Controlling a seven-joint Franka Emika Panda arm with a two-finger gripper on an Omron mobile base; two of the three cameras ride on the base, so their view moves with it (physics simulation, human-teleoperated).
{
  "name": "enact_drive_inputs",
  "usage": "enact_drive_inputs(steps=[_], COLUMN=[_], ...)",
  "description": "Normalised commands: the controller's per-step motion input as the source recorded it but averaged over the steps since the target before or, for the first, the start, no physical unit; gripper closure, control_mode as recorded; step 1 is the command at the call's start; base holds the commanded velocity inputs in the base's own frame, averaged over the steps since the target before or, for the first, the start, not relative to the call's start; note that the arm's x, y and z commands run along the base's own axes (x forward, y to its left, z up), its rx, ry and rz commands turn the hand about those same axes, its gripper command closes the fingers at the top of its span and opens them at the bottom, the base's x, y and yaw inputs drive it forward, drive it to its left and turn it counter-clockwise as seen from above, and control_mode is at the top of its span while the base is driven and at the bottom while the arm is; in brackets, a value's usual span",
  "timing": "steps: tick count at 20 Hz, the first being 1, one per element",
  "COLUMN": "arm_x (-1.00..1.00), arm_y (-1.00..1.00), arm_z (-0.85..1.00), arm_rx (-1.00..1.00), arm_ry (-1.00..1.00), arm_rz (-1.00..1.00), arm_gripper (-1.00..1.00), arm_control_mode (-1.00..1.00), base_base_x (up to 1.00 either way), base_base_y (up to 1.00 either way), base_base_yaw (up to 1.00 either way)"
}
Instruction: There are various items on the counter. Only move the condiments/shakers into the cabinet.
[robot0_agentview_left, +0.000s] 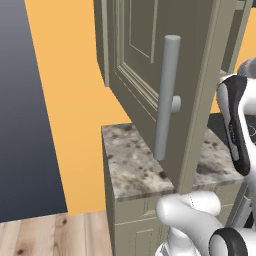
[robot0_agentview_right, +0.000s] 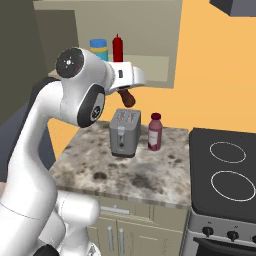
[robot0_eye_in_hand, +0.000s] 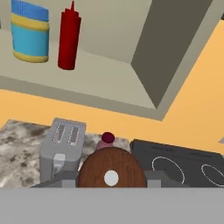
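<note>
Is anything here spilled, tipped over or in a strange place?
Nothing stands out. The toaster and the dark red bottle stand upright on the counter; the blue jar and red squeeze bottle stand upright in the open cabinet.

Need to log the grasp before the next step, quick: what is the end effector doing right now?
End effector: shut on the reddish-brown shaker, held up in front of the open cabinet.

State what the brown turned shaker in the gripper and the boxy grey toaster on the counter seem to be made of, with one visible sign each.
Brown turned shaker: looks like polished wood, going by the streaked grain across its round top.
Boxy grey toaster: likely brushed metal, given its flat silver-grey sheen, though painted plastic is possible.
</note>
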Motion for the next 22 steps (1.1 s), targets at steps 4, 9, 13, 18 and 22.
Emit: enact_drive_inputs(steps=[4, 9, 13, 18, 22], arm_x=[-0.07, -0.05, 0.00, 0.07, 0.23], arm_y=[-0.27, -0.07, -0.07, 0.00, 0.00], arm_z=[0.28, 0.00, 0.09, 0.16, 0.20], arm_rx=[0.03, 0.04, 0.08, 0.08, 0.07], arm_ry=[-0.02, -0.12, -0.03, -0.01, 0.00], arm_rz=[0.00, 0.00, 0.00, 0.00, 0.00], arm_gripper=[1.00, 1.00, 1.00, 1.00, 1.00], arm_control_mode=[-1.00, -1.00, -1.00, -1.00, -1.00], base_base_x=[0.00, 0.00, 0.00, 0.00, 0.00], base_base_y=[0.00, 0.00, 0.00, 0.00, 0.00], base_base_yaw=[0.00, 0.00, 0.00, 0.00, 0.00])
